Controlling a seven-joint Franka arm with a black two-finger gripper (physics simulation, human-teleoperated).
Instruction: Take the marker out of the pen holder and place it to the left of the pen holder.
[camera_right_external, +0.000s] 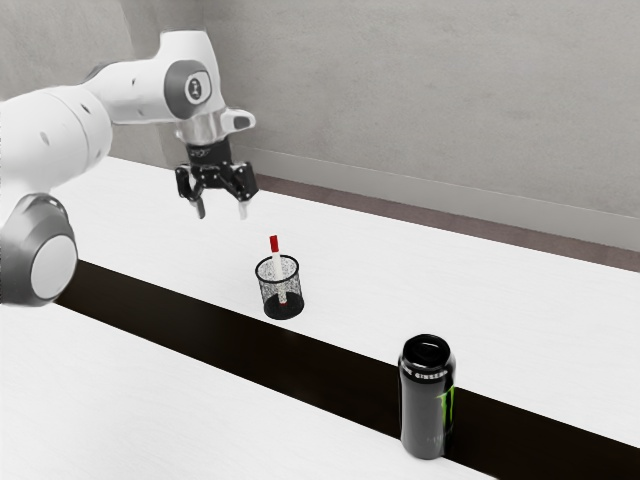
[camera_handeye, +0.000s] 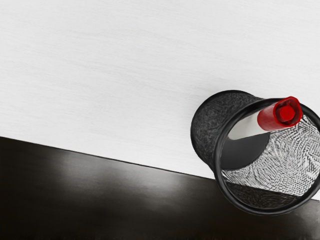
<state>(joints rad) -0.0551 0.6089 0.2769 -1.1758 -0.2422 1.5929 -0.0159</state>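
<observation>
My gripper hangs open above the table; the marker leans inside the pen holder. Coming down off-centre (that tilt invites it), I could clip the pen holder and topple both.

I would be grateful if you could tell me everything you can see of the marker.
The marker is slim and round, with a white barrel, a red upper end and a touch of red at its foot; it looks like smooth plastic. The red top has a recessed round end face. It stands in the black mesh pen holder, slightly tilted, its top poking out above the rim. The open gripper is apart from it.
</observation>
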